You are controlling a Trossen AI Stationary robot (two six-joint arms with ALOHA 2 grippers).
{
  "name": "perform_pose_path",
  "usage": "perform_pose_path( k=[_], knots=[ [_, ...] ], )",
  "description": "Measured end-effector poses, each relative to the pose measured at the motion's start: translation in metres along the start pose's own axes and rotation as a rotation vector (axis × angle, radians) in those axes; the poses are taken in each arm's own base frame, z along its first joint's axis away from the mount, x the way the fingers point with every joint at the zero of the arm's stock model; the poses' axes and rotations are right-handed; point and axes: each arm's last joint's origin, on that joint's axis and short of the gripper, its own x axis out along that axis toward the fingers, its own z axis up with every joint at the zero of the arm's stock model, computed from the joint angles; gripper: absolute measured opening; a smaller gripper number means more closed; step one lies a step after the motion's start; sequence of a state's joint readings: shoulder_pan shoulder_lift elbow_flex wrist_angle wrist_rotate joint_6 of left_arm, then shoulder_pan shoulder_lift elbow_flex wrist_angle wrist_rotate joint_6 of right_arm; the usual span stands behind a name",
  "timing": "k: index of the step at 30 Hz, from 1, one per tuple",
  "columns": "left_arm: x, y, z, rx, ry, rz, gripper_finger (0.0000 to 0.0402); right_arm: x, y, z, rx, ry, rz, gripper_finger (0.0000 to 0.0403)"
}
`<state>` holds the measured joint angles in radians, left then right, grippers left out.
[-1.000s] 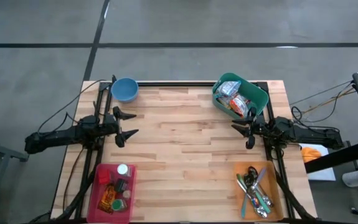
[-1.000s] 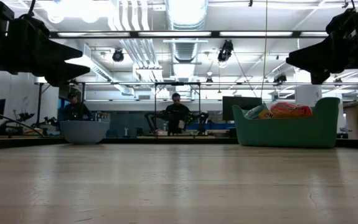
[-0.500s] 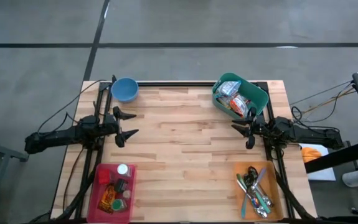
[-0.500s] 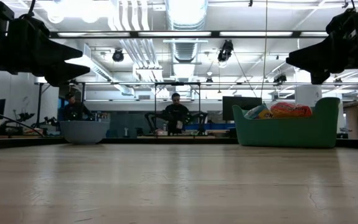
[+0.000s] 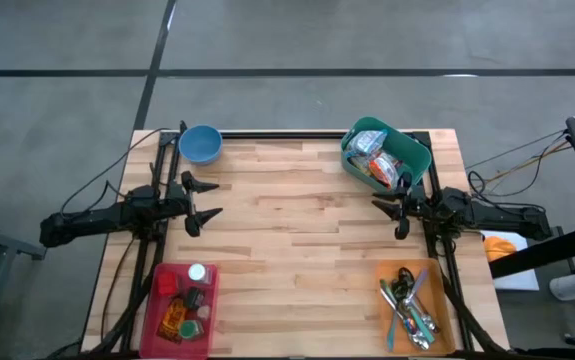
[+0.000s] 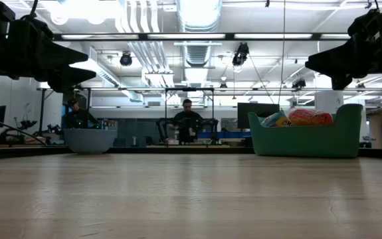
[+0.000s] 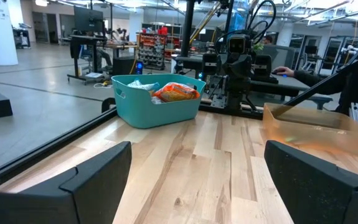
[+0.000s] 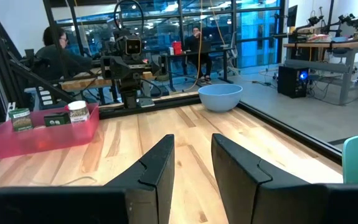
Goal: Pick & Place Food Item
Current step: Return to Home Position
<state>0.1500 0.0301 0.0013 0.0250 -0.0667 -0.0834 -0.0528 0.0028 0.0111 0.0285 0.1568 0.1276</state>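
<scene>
Left claw (image 5: 213,199) gapes wide above the table (image 5: 297,255) — right claw (image 5: 386,218) opposite, narrowly parted, both empty.

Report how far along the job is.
Done: spoons lie in the orange bin, food packs in the teal bin. In hand: nothing; the left hand and right hand hang empty at the sides of the table. Left: no loose item shows on it, so likely only the return home.

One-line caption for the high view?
Left gripper and right gripper hover empty over the table; spoons lie in the orange bin.
</scene>
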Motion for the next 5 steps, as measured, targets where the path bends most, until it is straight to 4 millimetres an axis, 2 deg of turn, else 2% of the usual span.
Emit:
perform_pose_path(
  k=[5],
  knots=[
    [0.0000,0.0000,0.0000,0.000,0.000,0.000,0.0372,0.0000,0.0000,0.0000,0.000,0.000,0.000,0.0104]
  ],
)
